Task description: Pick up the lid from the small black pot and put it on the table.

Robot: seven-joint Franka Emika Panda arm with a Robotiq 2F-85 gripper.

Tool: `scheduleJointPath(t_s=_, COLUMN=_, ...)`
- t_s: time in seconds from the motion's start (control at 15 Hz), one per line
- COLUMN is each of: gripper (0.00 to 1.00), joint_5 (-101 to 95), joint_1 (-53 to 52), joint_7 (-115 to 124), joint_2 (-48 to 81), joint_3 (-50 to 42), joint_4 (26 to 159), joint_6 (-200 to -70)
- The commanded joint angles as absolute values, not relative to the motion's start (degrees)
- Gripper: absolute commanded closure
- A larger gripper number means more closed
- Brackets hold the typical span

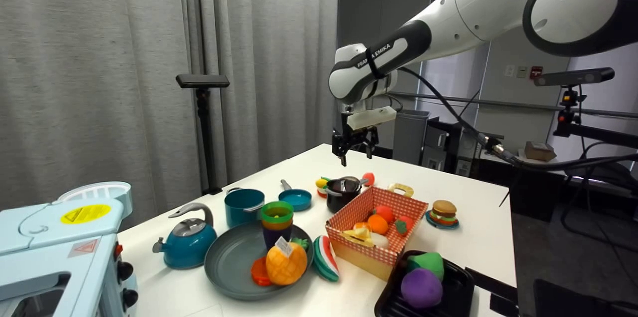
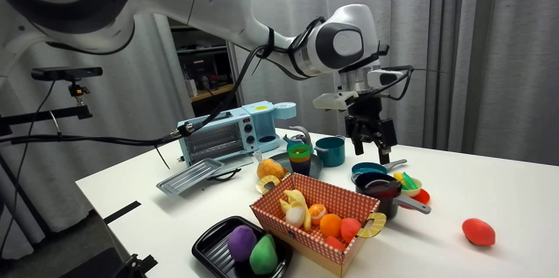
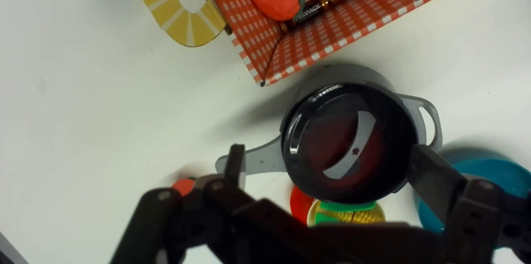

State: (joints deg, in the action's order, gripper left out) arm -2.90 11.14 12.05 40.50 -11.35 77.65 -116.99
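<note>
The lid [image 3: 315,131] is dark, glossy and see-through, with a curved grey strap handle. It lies on the small black pot [image 3: 348,72], which has grey handles. In both exterior views the lid [image 1: 345,185] [image 2: 379,187] covers the pot [image 1: 339,201] [image 2: 388,206], beside the basket. My gripper [image 3: 327,149] is open and empty; its fingers are wide apart on either side of the lid in the wrist view. In both exterior views the gripper [image 1: 356,158] [image 2: 371,155] hangs above the table, higher than the pot. The white table [image 1: 463,187] [image 2: 436,251] carries everything.
A red-checked basket [image 2: 314,249] of toy fruit stands close against the pot. A teal pan [image 1: 295,199], a bowl with toy corn [image 2: 410,184] and a teal pot [image 1: 244,207] stand around it. A red toy fruit [image 2: 478,231] lies near the pot's long handle.
</note>
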Motion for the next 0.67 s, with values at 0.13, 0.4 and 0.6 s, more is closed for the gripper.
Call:
scheduleJointPath(t_s=0.13, gripper=0.00, joint_5=-3.81, joint_1=10.83, joint_7=11.27, joint_2=39.62, joint_3=-11.40, joint_4=80.95, joint_6=-118.99)
scheduleJointPath(t_s=0.4, gripper=0.00, joint_5=-3.64, joint_1=10.83, joint_7=12.55, joint_2=42.00, joint_3=-11.65, joint_4=80.21, joint_6=-121.23)
scheduleJointPath(t_s=0.6, gripper=0.00, joint_5=-3.75, joint_1=10.97, joint_7=12.55, joint_2=43.78, joint_3=-11.94, joint_4=79.20, joint_6=-124.00)
